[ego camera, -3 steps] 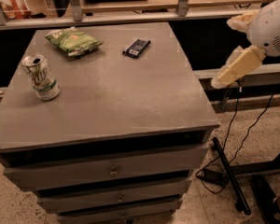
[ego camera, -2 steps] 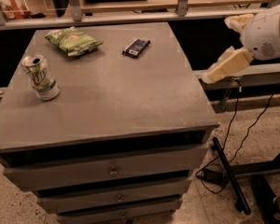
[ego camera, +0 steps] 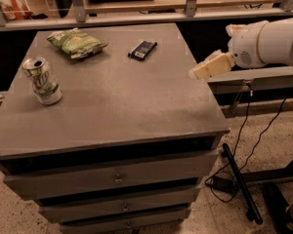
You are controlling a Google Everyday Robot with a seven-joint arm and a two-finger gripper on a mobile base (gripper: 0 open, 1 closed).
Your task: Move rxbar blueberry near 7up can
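One cream claw (ego camera: 199,71) beside matte tabletop (ego camera: 122,106)

Grey cabinet (ego camera: 112,116) on a speckled floor (ego camera: 283,152)
Three drawers (ego camera: 118,180) faced front; black cables (ego camera: 272,122) trailed to one side; a wooden ledge (ego camera: 224,4) ran behind.

rxbar blueberry (ego camera: 142,49) flat rear, 7up can (ego camera: 42,81) upright left, gripper (ego camera: 205,68) right

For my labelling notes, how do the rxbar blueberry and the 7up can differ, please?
The rxbar blueberry lies flat and is dark navy; the 7up can stands upright, silver-white and green. The bar sits toward the back middle, the can near the left edge. Both rest on the table; the gripper hovers beside its right edge.
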